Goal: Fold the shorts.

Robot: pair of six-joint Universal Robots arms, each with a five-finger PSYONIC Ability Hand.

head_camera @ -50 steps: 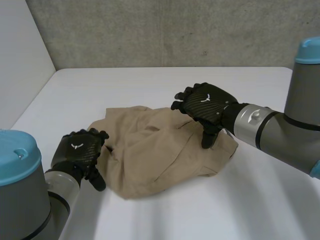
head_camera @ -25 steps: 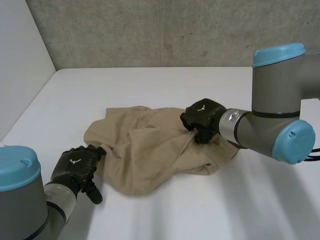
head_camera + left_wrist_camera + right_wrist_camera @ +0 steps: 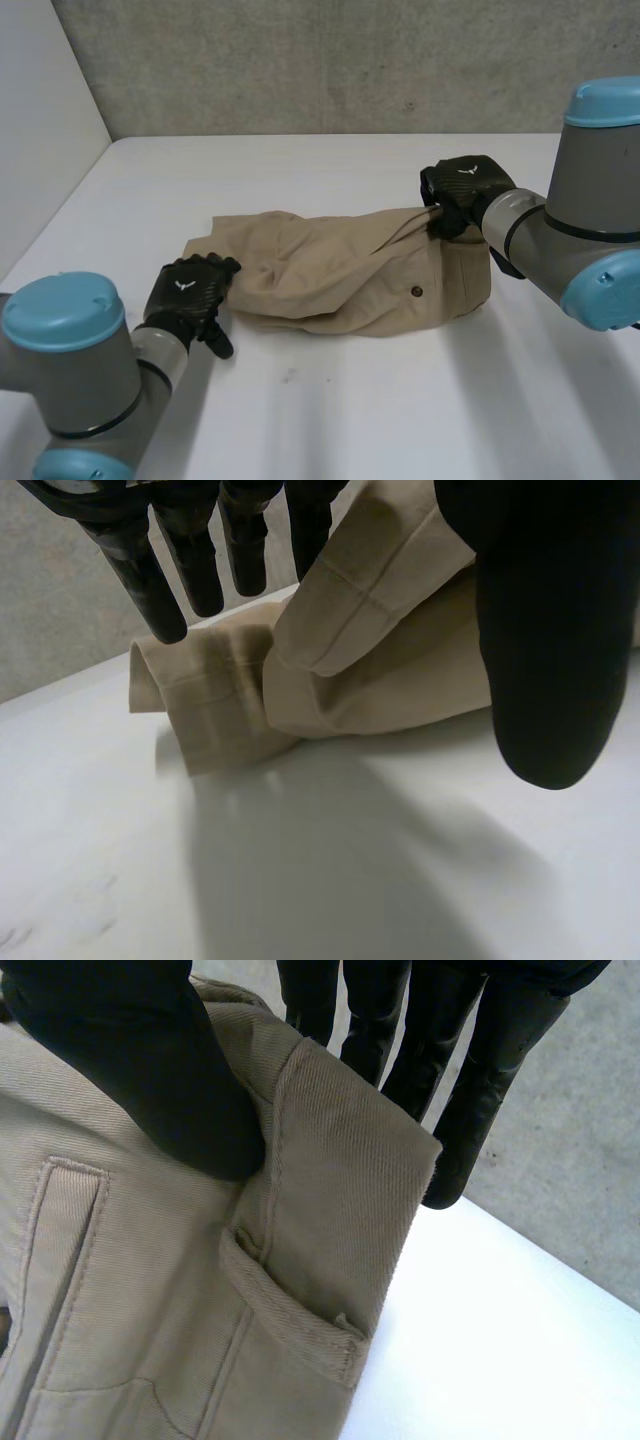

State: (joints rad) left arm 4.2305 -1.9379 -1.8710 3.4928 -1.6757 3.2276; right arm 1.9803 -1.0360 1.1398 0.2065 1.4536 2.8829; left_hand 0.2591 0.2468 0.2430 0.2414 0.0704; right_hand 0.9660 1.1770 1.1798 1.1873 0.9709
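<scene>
Tan shorts (image 3: 340,275) lay creased on the desk (image 3: 350,410), between the hands: right hand (image 3: 465,185) pinching the waistband corner, left hand (image 3: 188,295) open beside a stitched leg hem

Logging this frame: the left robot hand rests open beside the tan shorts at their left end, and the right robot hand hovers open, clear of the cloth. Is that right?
Not quite. The right robot hand is not clear: the right wrist view shows its thumb and fingers pinching the waistband corner of the shorts. The left robot hand part stands.
</scene>
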